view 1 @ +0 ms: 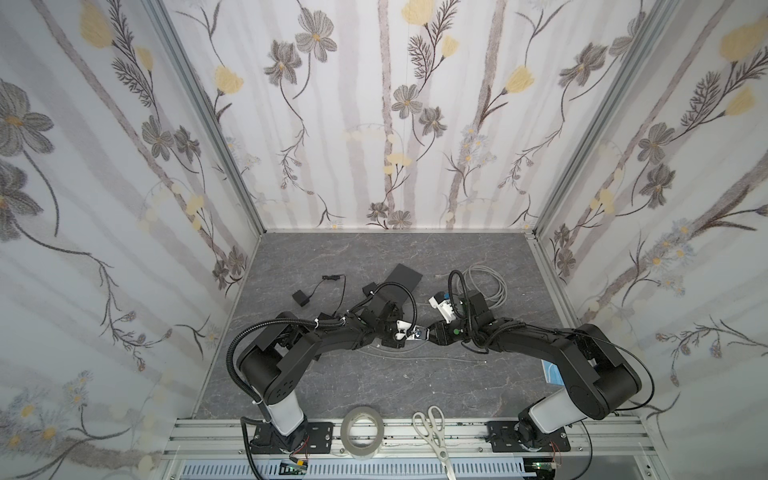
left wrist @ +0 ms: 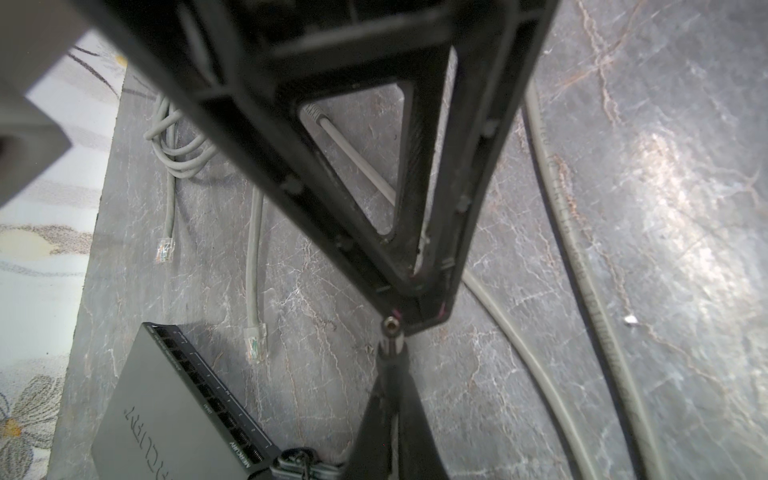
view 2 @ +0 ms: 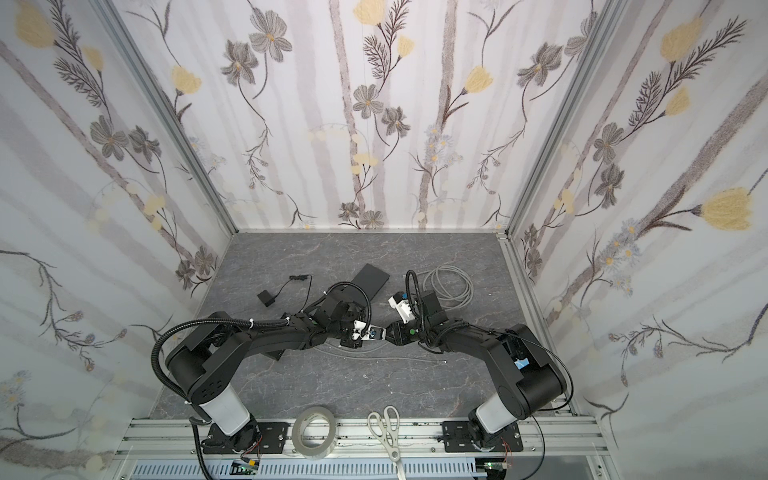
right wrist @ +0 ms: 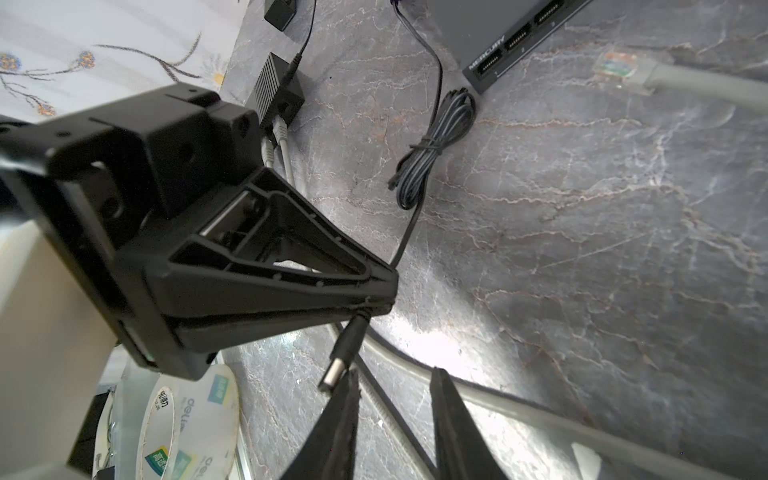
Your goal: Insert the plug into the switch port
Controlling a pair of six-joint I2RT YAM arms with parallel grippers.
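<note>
Far on the left, a small black box (view 1: 301,298) sits on the grey table (view 1: 374,386). A roll of tape (view 1: 362,430) lies on the metal rail (view 1: 469,434) at the front.

My left gripper (right wrist: 388,301) is squeezed all the way closed. It pinches the thin black cord right behind the plug (right wrist: 343,357), so the plug sticks out past my fingertips. The plug is a short black tube with a shiny metal tip. It is up in the air over the middle of the table.

The switch (view 1: 405,277) lies flat on the table behind my left gripper, well apart from the plug. It is a dark flat box with a row of ports (left wrist: 205,397) along one side. The plug is not in the switch.

The scissors (view 1: 432,432) lie on the rail to the right of the tape.

My right gripper (right wrist: 395,374) is partly open, with a clear gap between its two fingers (right wrist: 345,415). It holds nothing. It points at my left gripper, tip to tip. The plug's metal tip is just beside one finger, and I cannot tell if they touch.

On the right, a coil of grey wire (view 1: 486,286) lies on the table behind my right arm.
</note>
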